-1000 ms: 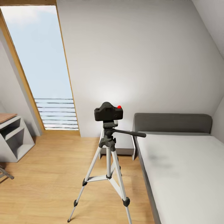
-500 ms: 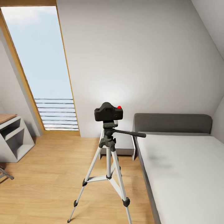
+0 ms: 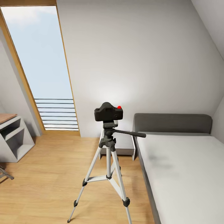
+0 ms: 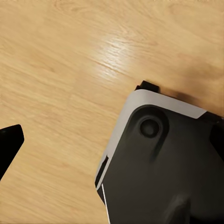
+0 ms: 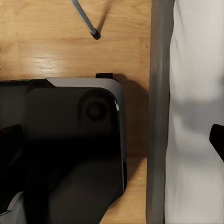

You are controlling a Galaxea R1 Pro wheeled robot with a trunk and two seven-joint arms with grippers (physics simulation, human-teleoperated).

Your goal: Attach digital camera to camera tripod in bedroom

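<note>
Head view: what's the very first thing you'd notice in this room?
The black digital camera with its bright red button, sitting on top of the silver-legged camera tripod in the middle of the wood floor. Next, the tall slanted window full of sky at the left, and the low grey bed with a white mattress at the right.

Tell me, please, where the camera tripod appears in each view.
Head view: the camera tripod stands mid-picture on the wood floor, carrying the digital camera, left of the bed.
Right wrist view: one silver leg with its black foot, on the floor near the bed's grey edge.
Left wrist view: floor and the robot's dark base.
Shared landmark: the wood floor.
</note>
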